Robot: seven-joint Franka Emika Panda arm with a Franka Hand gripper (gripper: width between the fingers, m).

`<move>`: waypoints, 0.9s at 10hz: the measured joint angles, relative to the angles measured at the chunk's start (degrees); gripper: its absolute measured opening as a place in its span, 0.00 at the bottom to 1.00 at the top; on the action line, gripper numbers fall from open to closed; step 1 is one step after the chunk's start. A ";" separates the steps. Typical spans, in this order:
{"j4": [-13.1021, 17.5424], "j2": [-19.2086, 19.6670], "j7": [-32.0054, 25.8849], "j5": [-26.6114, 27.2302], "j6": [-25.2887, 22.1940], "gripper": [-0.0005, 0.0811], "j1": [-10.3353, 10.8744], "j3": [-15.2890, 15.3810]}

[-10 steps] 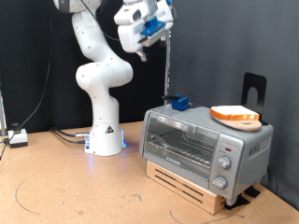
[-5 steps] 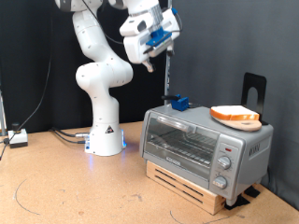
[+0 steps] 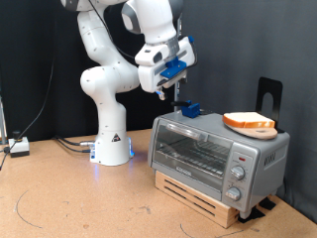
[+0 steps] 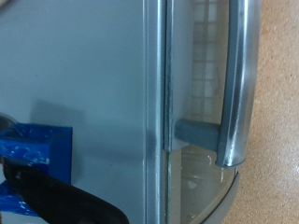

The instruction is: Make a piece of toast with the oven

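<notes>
Silver oven [image 3: 216,150] below gripper [image 3: 170,96] — empty.

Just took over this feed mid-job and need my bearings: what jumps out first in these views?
The silver oven sits on a wooden stand at the exterior view's lower right, its glass door shut. The piece of toast lies on a round board on its roof, towards the exterior view's right. The white arm's claw hangs above the roof's other end, close over a small blue object; the wrist view looks down on the grey handle.
</notes>
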 joint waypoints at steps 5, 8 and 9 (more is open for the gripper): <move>-3.66 -0.31 -3.19 3.28 7.23 0.99 0.05 -0.53; -8.48 0.11 -3.20 1.95 12.11 0.99 -0.68 -0.45; -9.78 0.55 -3.15 1.22 13.42 0.99 -1.00 -0.43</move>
